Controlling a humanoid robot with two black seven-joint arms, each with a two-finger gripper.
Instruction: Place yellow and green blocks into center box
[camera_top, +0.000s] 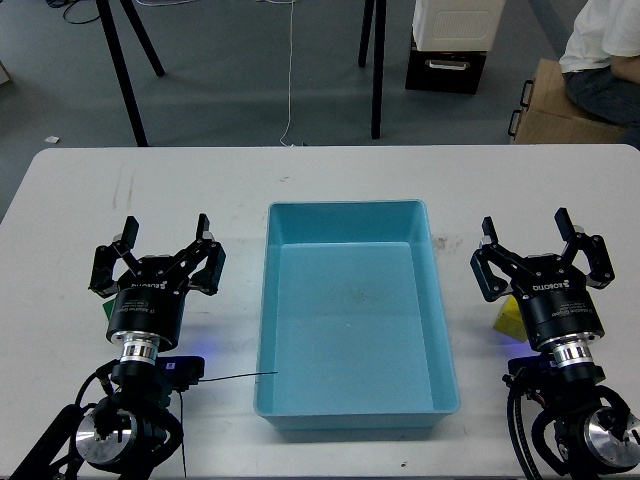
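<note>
On the left of the white rectangular table (60, 200) the left black two-finger gripper (160, 246) hovers over bare tabletop with its fingers spread wide apart and nothing between them; a small dark green block shows near it, and the gripper sits just beside the left wall of the tray without touching it. In the middle lies the large light-blue rectangular plastic tray (262, 330), its long side running away from the robot, its low sloped walls and rounded rim intact, its floor bare apart from a few faint scuffs. A thin dark wire runs from the left arm's wrist toward the tray's lower left wall. To the right, the right black two-finger gripper (540, 243) also stands with its fingers wide apart and holds nothing. Tucked just beside and partly under this gripper's body, on its tray-facing side, a small matte bright yellow block (508, 318) peeks out, only a wedge of it visible, resting on the table outside the tray and near the tray's right wall. Just left of the left gripper's body a sliver of dark green (503, 336) shows, which seems to be the small dark green block, mostly hidden by the arm; the two blocks do not touch. Beyond the table's far edge, at upper right, stands a brown cardboard carton (555, 105) on the grey floor.
</note>
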